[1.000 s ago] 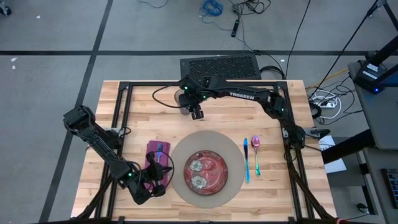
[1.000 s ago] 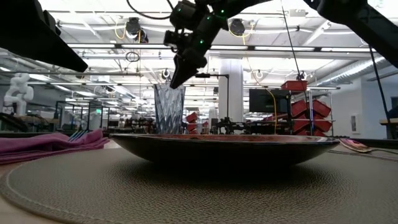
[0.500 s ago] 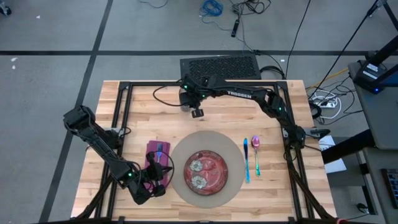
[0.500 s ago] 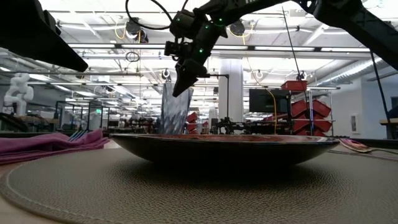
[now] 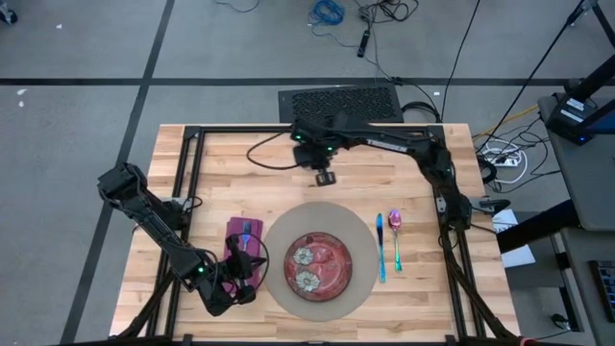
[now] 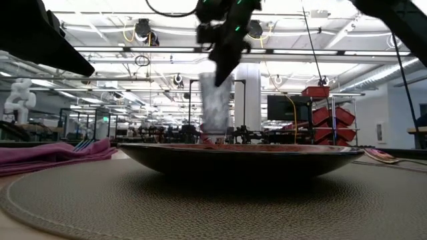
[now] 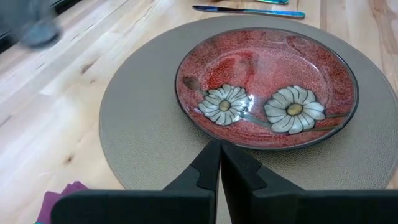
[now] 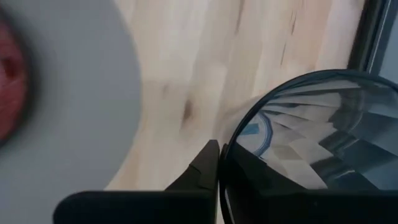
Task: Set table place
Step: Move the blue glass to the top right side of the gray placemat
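The clear glass (image 6: pixel 215 107) hangs over the far middle of the table (image 5: pixel 221 183), with my right gripper (image 5: pixel 324 177) shut on its rim. The red flowered plate (image 5: pixel 317 264) sits on the round grey-tan mat (image 5: pixel 360 231) near the front edge. A blue knife (image 5: pixel 381 248) and a pink spoon (image 5: pixel 395 221) lie to the mat's right. A purple napkin (image 5: pixel 236 252) with a blue fork on it lies to the mat's left. My left gripper (image 7: pixel 219 158) is shut beside the napkin, pointing at the plate (image 7: pixel 267 81), with nothing between its fingers. My right gripper holds the glass by its rim (image 8: pixel 231 138), one finger (image 8: pixel 205 165) outside the wall and the other inside. The fingers come from above, slanting down. The glass hangs below them in the low view, roughly upright; I cannot tell whether its foot is clear of the table.
Black frame rails (image 5: pixel 187 183) run along the table's left and right sides and its far edge. A black grid-like mat (image 5: pixel 339 101) lies on the floor just beyond the far edge. Bare wood lies between the mat and the far rail.
My right gripper has shut on the glass's rim and moved toward the table's right edge and a little up. The glass, which stood on the far part of the table, has gone along with it to the right.
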